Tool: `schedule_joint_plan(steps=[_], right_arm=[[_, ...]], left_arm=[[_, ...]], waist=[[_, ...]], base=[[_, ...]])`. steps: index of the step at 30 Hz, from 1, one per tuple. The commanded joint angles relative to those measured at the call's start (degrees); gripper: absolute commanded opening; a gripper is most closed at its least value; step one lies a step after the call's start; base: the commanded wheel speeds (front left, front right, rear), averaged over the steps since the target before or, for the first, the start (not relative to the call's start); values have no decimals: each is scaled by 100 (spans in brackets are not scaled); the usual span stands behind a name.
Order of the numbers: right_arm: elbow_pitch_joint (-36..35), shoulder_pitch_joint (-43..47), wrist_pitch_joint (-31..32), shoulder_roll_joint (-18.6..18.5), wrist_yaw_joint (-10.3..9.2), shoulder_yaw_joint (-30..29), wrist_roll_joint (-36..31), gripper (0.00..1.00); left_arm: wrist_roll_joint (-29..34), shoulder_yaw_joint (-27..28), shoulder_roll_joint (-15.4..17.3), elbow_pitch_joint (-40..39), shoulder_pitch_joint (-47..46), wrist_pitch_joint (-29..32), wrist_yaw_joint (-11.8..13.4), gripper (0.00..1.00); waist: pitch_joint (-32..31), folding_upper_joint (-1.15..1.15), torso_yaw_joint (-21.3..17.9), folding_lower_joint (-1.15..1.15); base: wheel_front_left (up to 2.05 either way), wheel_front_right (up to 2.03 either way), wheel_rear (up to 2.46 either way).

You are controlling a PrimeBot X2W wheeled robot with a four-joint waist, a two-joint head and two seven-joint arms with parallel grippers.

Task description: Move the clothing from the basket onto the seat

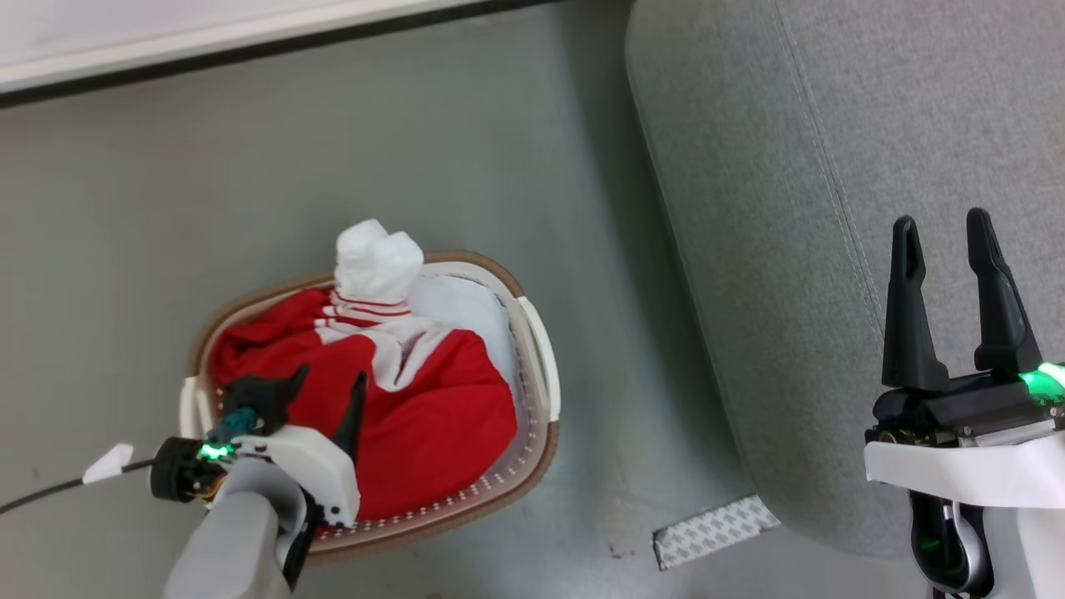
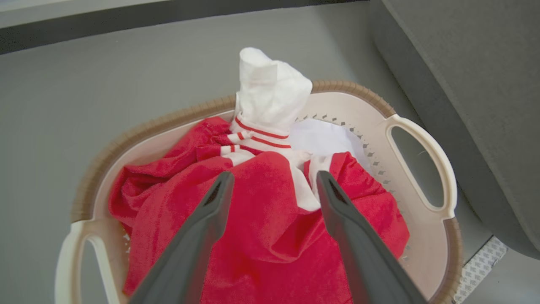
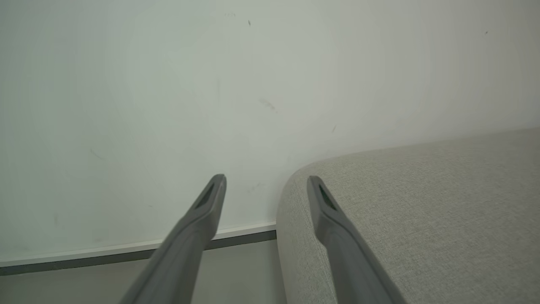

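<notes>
Hovering over the basket, the left gripper holds nothing, jaws wide; the right gripper has wide jaws too. All clothing lies inside, none on the seat.

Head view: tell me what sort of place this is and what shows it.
Probably a living-room corner, perhaps a staged one: a grey fabric sofa, a laundry basket of red clothing on a bare grey floor, and a plain white wall.

No lettering, label, brand, number or sign can be read in any view. Nothing legible is carried by the basket, the clothing or the seat.
</notes>
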Motion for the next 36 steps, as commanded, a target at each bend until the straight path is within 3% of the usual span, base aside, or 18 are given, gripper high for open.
schedule_joint_plan(steps=[1,13,23,24,25,26,36], right_arm=[[-35,-97,1,15,19,21,77,100],[-206,-401,1,15,19,106,432,100],[-223,-496,2,15,19,202,585,100],[-215,-493,2,15,19,205,588,100],[-204,-490,2,15,19,202,589,100],[-193,-485,2,15,19,191,600,100],[-82,-410,2,11,19,117,436,100]], left_arm=[[-118,-103,50,220,-198,-4,-16,100],[-671,-896,468,1554,-1141,559,-9,100],[-614,-1330,657,2024,-1510,1429,-10,100],[-637,-1361,676,2040,-1520,1453,-10,76],[-671,-1385,685,2055,-1524,1460,-10,14],[-694,-1411,686,2065,-1530,1448,-10,0],[-995,-1646,396,2056,-1314,879,-10,0]], waist=[[237,0,-205,-1],[904,0,-665,-1],[1154,0,-899,-1],[1161,0,-913,-1],[1161,0,-924,-1],[1155,0,-928,-1],[629,0,-696,-1]], base=[[0,0,0],[0,0,0],[0,0,0],[0,0,0],[0,0,0],[0,0,0],[0,0,0]])
